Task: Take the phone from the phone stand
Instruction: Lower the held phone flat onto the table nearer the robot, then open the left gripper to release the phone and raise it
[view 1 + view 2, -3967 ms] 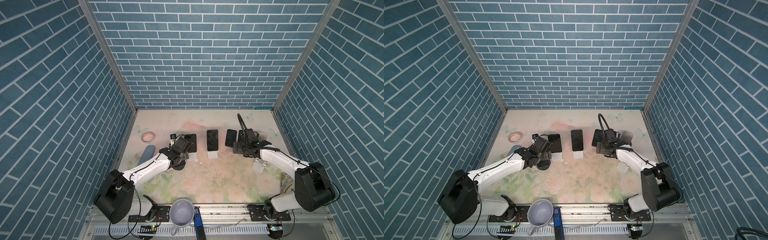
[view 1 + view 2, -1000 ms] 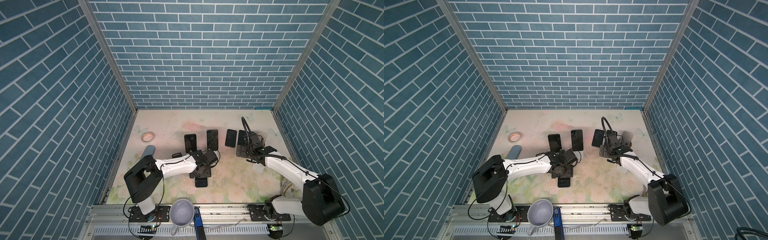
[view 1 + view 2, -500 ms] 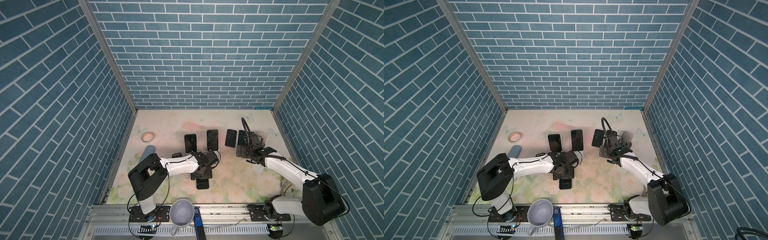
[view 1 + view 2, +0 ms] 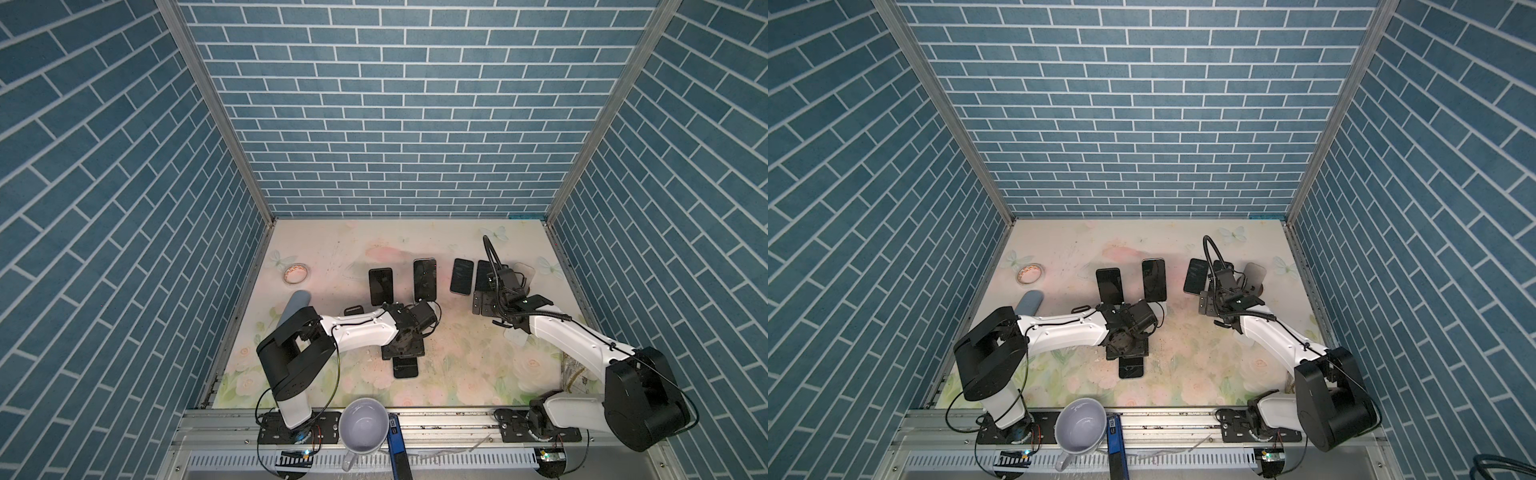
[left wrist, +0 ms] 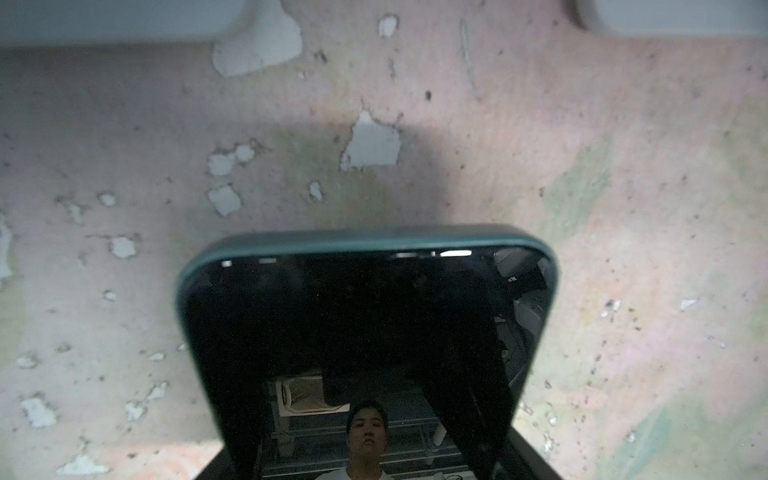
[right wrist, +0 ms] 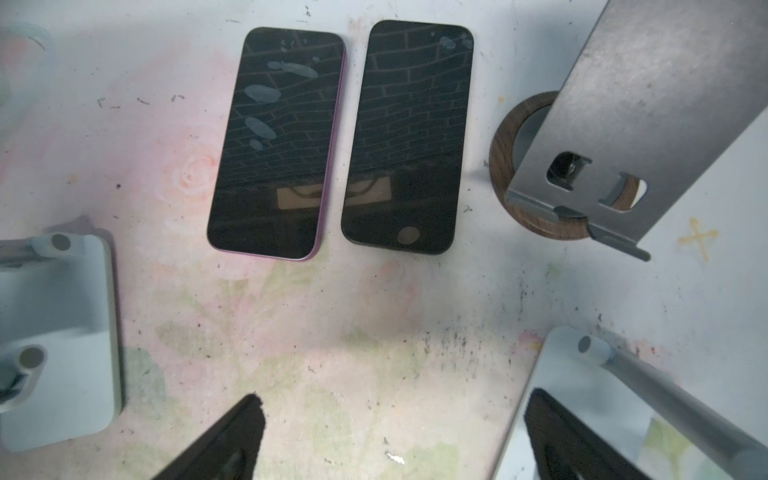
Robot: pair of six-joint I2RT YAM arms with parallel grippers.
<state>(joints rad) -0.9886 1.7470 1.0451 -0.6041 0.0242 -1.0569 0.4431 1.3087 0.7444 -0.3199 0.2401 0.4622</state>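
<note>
1. Blue brick walls close in a table (image 4: 457,365) with a pale flower print.
2. Low in the centre of both top views is the teal-cased phone (image 4: 405,366), screen up and away from every stand. Whether it touches the table I cannot tell.
3. Just above it in the frame, the left gripper (image 4: 403,352) is clamped on the sides of this phone. In the left wrist view its dark fingers (image 5: 523,465) press against both edges.
4. Higher in the frame, two propped phones (image 4: 381,286) lean on their stands, side by side.
5. To the right of them, two flat phones (image 6: 276,141) lie on the table, close together, one with a purple edge.
6. Beside these, the right gripper (image 6: 395,399) hovers with its fingers spread wide and nothing between them.
7. Near it stands an empty metal stand (image 6: 623,104) on a wooden ring.
8. At the left side of the table lies a tape roll (image 4: 295,272), and a light purple mug (image 4: 363,426) sits at the bottom rail.
</note>
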